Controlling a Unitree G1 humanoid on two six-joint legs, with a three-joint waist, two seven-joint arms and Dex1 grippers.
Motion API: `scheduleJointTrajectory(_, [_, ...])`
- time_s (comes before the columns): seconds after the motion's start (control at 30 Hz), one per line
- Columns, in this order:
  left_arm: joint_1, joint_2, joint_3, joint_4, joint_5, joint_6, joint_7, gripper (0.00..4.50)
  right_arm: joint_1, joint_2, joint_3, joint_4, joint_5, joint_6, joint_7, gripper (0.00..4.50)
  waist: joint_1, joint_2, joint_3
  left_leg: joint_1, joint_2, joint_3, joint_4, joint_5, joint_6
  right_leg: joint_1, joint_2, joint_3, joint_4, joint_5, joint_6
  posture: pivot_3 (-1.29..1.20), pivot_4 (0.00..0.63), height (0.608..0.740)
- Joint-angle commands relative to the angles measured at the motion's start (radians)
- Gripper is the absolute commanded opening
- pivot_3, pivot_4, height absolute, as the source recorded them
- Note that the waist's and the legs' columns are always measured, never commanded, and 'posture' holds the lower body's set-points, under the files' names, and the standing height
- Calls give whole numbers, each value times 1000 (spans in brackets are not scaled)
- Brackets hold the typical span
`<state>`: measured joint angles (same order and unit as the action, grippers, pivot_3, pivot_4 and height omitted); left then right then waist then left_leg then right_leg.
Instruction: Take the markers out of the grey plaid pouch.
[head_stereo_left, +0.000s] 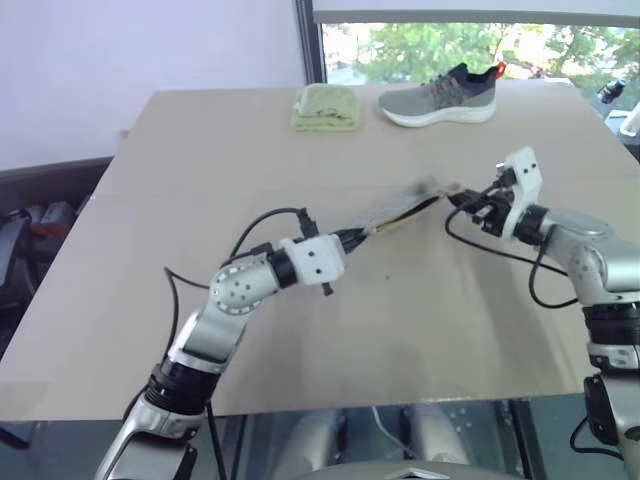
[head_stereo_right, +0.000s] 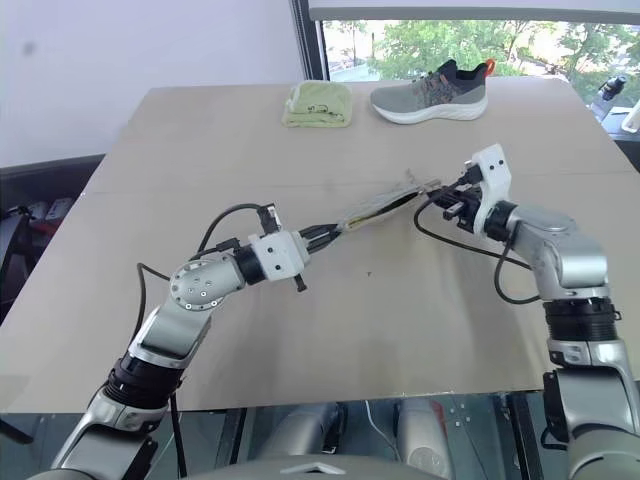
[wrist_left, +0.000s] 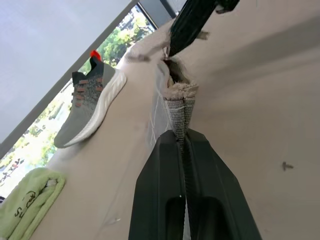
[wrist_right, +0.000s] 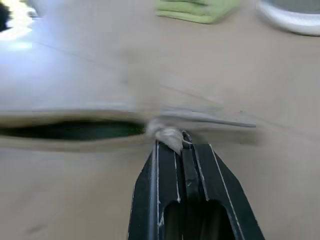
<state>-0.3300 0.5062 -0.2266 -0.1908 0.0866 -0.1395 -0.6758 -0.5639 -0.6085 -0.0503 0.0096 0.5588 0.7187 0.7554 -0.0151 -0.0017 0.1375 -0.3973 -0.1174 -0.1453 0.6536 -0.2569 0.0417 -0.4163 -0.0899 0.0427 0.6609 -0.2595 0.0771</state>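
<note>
Head views: the flat grey plaid fabric pouch (head_stereo_right: 385, 208) hangs stretched above the tan worktop (head_stereo_right: 200, 160), its long axis running from the left tool (head_stereo_right: 335, 231), clamped shut on its near end, up toward the right tool (head_stereo_right: 440, 200), closed on the far end. No markers lie out, so the emptying seems hardly begun.

Left wrist view: pinched fabric shows between the shut fingers (wrist_left: 165, 190).

Right wrist view: a dark slit suggests the mouth is open.
</note>
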Motion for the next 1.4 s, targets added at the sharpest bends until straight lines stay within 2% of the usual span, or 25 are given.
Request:
scheduleJointTrajectory(0.03, [-3,0,23,-24,-17,-14,3,0,10,-7,-28,-77,63,59,39,34,2,0,0,0,0,0,0,0,0,0,0,0,1,0,0,0,150,740])
scheduleJointTrajectory(0.13, [6,-4,41,-40,-63,4,-7,0,4,1,-58,-52,68,81,11,34,3,0,0,1,0,0,1,0,0,1,0,0,1,0,0,0,150,740])
scheduleJointTrajectory(0.3, [60,35,85,-77,-140,12,-54,0,-48,38,-179,71,88,105,-103,34,1,0,0,1,0,0,1,0,0,1,0,0,1,0,0,0,150,740])
scheduleJointTrajectory(0.53, [141,121,145,-60,-184,-6,-107,0,-114,-3,-331,245,107,78,-236,34,1,0,0,1,0,0,0,0,0,1,-2,0,1,0,0,0,150,740])
scheduleJointTrajectory(0.73, [174,152,160,-37,-197,-38,-103,0,-130,-46,-352,317,112,42,-279,34,1,0,0,1,0,0,0,0,0,1,-2,0,0,0,0,0,150,740])
scheduleJointTrajectory(0.87, [190,159,158,-37,-197,-48,-106,0,-142,-50,-368,345,107,25,-313,34,21,3,2,0,-2,0,-1,0,0,-1,-1,-1,0,0,0,0,150,740])
scheduleJointTrajectory(0.97, [194,157,159,-36,-198,-52,-112,0,-149,-45,-382,359,85,13,-330,34,4,2,1,1,0,2,-1,0,0,0,-1,1,0,0,0,0,150,740])
scheduleJointTrajectory(1.17, [177,149,157,-17,-194,-54,-116,0,-115,-20,-355,250,135,89,-252,34,-5,2,1,3,1,3,-1,0,0,1,-1,2,1,0,0,0,150,740])
scheduleJointTrajectory(1.3, [162,117,159,-27,-218,19,-90,0,-58,-13,-310,118,202,179,-162,34,-1,2,1,2,1,2,-1,0,0,1,-1,1,0,0,0,0,150,740])
scheduleJointTrajectory(1.4, [153,86,154,-57,-239,127,-66,768,-12,-5,-270,4,268,256,-105,0,0,2,1,2,1,2,-1,0,0,1,-1,1,0,0,0,0,150,740])
